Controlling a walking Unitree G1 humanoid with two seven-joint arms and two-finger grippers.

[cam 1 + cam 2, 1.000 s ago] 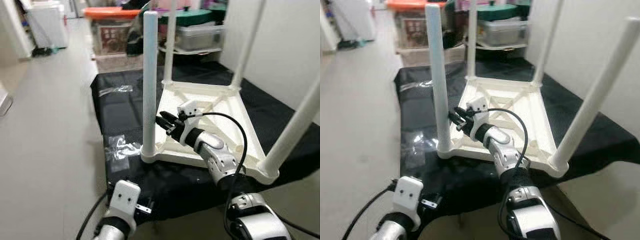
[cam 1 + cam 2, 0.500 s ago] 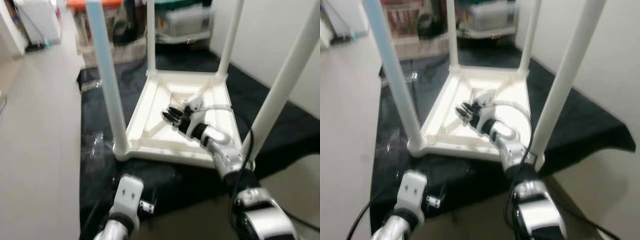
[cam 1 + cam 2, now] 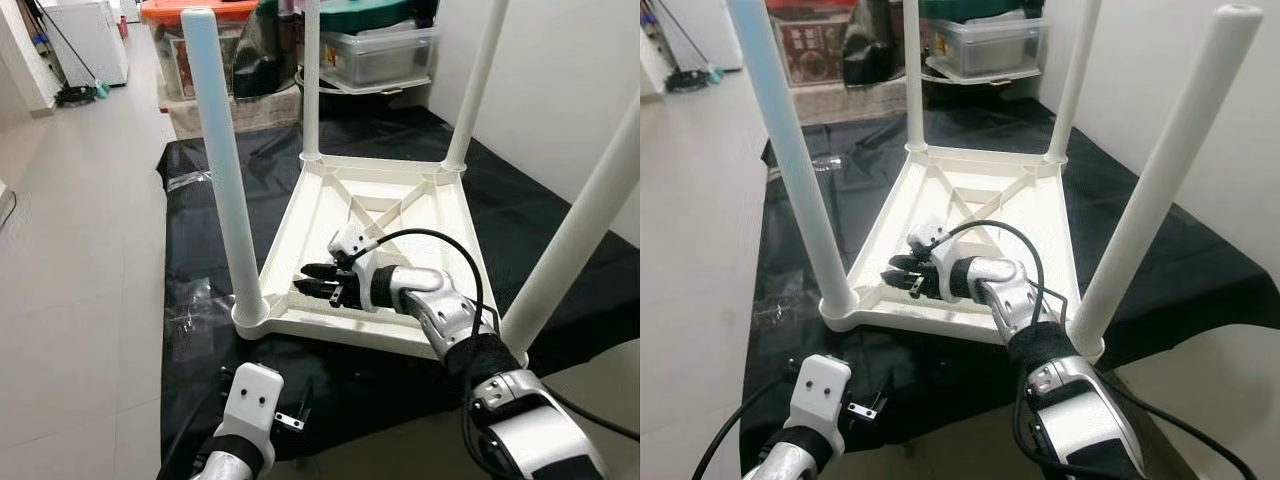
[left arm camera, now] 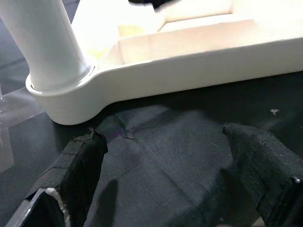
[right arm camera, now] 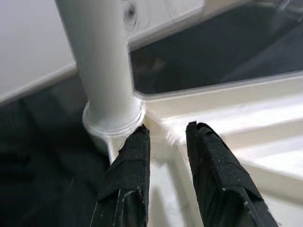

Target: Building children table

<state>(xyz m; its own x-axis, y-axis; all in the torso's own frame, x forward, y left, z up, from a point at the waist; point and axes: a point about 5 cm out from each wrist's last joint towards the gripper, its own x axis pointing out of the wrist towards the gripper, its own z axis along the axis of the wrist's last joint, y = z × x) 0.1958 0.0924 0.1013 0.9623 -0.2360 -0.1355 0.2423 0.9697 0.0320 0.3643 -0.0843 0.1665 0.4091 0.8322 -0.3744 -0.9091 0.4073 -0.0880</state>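
My right pincer (image 3: 308, 281), fingers slightly apart and empty, hovers inside the upturned white plastic table (image 3: 400, 215); a smooth round leg (image 3: 222, 170) stands just ahead, black cloth (image 3: 200, 240) beyond.

My left pincer (image 4: 165, 156) gapes wide over that cloth.

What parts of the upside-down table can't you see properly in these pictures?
- Table top face: it lies face down on the black cloth.
- Far legs' upper ends: cut off by the eye views' top edge.
- Near right leg's end: cut off in the left eye view.
- Leg fastenings: hidden inside the sockets.
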